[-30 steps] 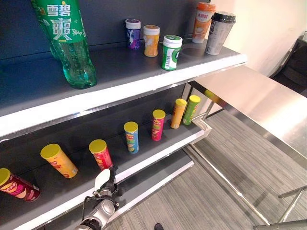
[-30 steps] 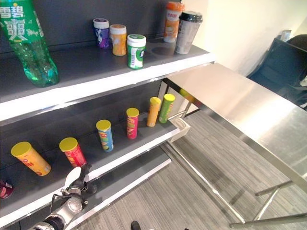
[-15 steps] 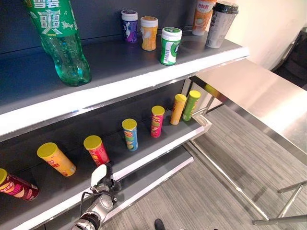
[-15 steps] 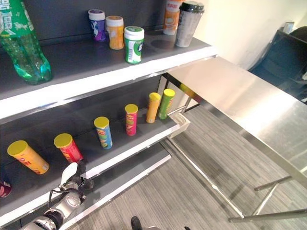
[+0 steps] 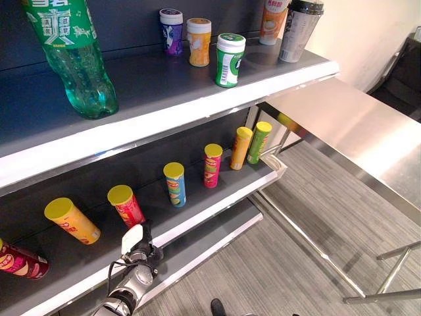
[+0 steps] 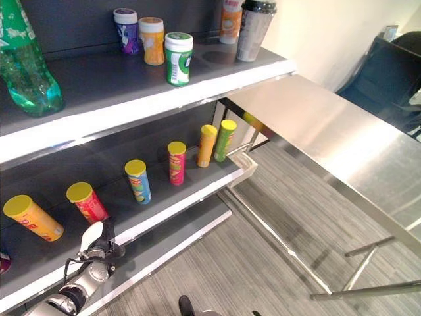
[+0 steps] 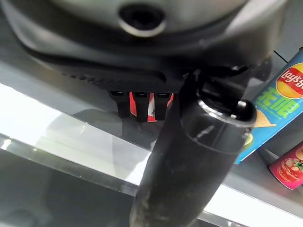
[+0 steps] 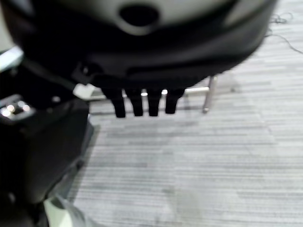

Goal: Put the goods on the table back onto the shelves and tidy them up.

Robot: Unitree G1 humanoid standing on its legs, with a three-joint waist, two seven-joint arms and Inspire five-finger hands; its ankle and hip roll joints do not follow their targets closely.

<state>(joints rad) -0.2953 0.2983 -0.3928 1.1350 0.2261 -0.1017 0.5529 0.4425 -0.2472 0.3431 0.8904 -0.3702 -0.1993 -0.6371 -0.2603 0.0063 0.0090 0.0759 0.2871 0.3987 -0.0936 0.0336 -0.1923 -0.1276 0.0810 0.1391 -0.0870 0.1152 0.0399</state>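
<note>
My left hand (image 5: 138,253) hangs at the front edge of the lower shelf (image 5: 197,220), its white-covered back up. It is open and holds nothing. In the left wrist view its straight fingers (image 7: 141,103) point at a red chip can (image 7: 150,108), the one standing (image 5: 125,205) just behind the hand. Along that shelf also stand an orange-yellow can (image 5: 71,220), a blue can (image 5: 175,184), a pink can (image 5: 212,165), an orange can (image 5: 241,147) and a green can (image 5: 259,142). My right hand (image 8: 142,61) is open over the grey floor (image 8: 199,161).
The upper shelf (image 5: 171,115) bears a green soda bottle (image 5: 72,59), a purple tub (image 5: 172,31), an orange tub (image 5: 198,42), a green jar (image 5: 229,60) and two tall cups (image 5: 296,29). A steel table (image 5: 355,131) stands to the right. A dark red can (image 5: 20,260) stands far left.
The whole picture has shifted a little, so the camera moved. My left hand keeps its place at the lower shelf's edge before the red can.
</note>
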